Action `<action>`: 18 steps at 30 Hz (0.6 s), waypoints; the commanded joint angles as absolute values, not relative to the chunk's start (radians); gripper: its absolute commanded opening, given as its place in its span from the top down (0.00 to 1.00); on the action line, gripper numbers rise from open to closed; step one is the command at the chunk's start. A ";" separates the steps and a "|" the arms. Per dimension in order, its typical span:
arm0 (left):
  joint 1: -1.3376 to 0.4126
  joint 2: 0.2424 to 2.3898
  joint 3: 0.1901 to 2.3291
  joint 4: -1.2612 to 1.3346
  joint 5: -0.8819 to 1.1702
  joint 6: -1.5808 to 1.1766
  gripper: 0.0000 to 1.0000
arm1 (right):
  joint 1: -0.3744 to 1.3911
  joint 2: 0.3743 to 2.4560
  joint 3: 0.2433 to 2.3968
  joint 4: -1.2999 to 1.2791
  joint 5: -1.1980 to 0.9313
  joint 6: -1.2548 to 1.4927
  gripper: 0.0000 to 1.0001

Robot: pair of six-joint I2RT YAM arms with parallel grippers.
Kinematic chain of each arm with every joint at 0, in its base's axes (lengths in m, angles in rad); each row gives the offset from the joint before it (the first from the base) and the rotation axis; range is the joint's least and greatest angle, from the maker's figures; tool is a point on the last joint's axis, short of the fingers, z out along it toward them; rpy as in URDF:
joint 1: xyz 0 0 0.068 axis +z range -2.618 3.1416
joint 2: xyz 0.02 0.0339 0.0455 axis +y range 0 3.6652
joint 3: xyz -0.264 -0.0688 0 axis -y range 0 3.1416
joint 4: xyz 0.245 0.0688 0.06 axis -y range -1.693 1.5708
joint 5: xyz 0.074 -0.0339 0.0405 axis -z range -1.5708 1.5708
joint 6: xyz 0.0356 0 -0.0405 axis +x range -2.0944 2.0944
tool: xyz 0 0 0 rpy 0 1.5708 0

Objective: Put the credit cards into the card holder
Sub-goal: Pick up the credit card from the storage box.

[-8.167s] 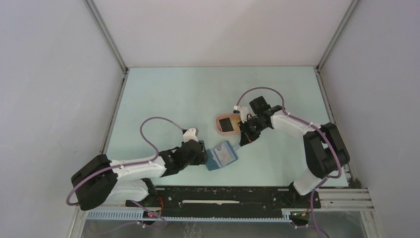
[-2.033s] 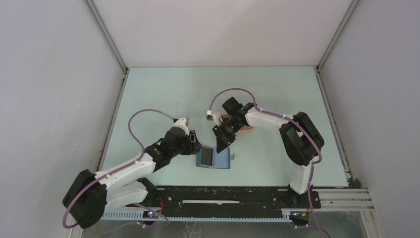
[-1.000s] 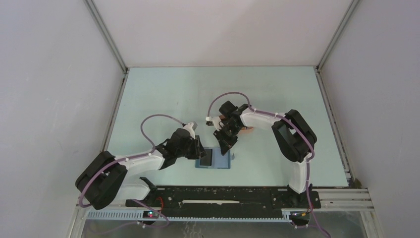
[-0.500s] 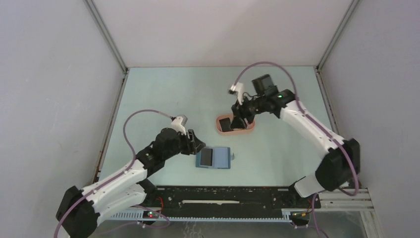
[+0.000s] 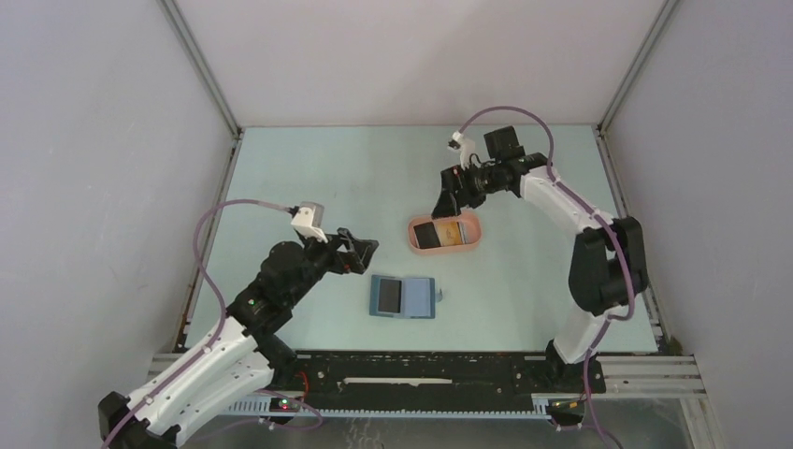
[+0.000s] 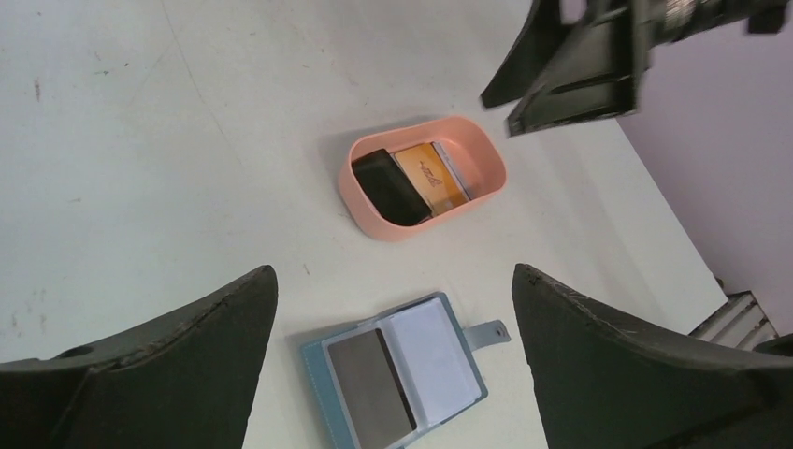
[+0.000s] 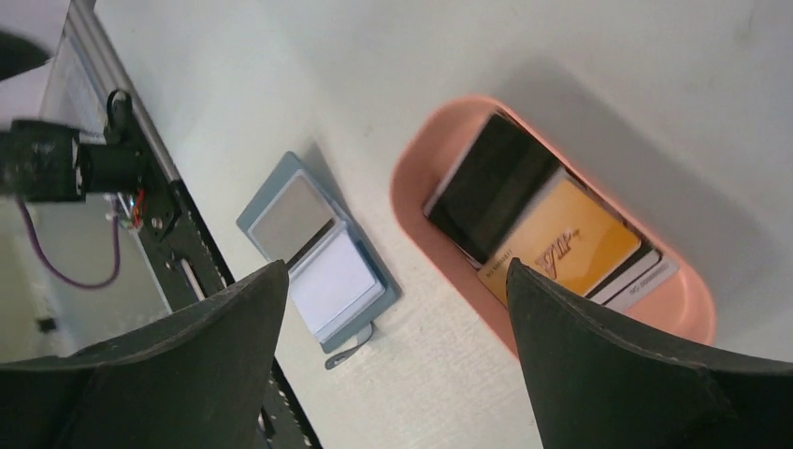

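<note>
Top external view: card holder lies open and flat on the desk, near the front edge, roughly between the two arm bases. Its left half shows a grey rectangle; cannot tell if that is a card or lining. The right half is pale. Snap tab sticks out on the holder's right side.

Pink tray sits just behind the holder, apart from it, not touching. Credit cards are in the tray, stacked and overlapping: black card at the left end, orange card beside it. Right wrist view shows the orange one partly over the black one, with pale card edges poking out under both. Number of cards in the stack: cannot tell.

Left claw hangs over the desk left of the tray and behind-left of the holder, jaws spread wide, nothing between them. Left wrist view agrees: only desk, tray and holder seen through the gap.

Right claw hovers above the far side of the tray, pointing down toward it, jaws also spread wide and empty, not touching tray or cards. Right wrist view: tray with cards and the open holder both seen between the fingers, below them. The two claws are well apart.
</note>
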State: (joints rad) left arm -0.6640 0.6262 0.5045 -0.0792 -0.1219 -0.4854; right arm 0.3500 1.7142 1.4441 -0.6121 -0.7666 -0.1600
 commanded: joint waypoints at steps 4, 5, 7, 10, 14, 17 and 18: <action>-0.638 0.834 0.490 0.159 -0.042 -0.529 0.01 | 0.360 1.877 1.437 -0.486 -0.697 0.108 0.08; -0.634 0.883 0.495 0.189 -0.036 -0.539 0.02 | 0.367 1.901 1.447 -0.483 -0.694 0.114 0.10; -0.627 0.973 0.510 0.247 -0.021 -0.558 0.04 | 0.382 1.945 1.471 -0.487 -0.679 0.125 0.14; -0.619 1.112 0.553 0.301 -0.019 -0.578 0.09 | 0.400 2.001 1.510 -0.510 -0.635 0.134 0.19; -0.616 1.276 0.629 0.312 -0.034 -0.590 0.14 | 0.405 2.037 1.526 -0.521 -0.576 0.137 0.25; -0.616 1.386 0.683 0.331 -0.028 -0.595 0.19 | 0.405 2.051 1.530 -0.523 -0.556 0.136 0.26; -0.617 1.418 0.703 0.331 -0.021 -0.595 0.21 | 0.407 2.058 1.535 -0.525 -0.554 0.135 0.26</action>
State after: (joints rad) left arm -0.6247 1.3334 0.5903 0.2394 -0.0402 -0.5785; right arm 0.4072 2.0449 1.4853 -0.5320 -0.5995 0.1162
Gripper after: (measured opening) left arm 0.826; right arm 0.744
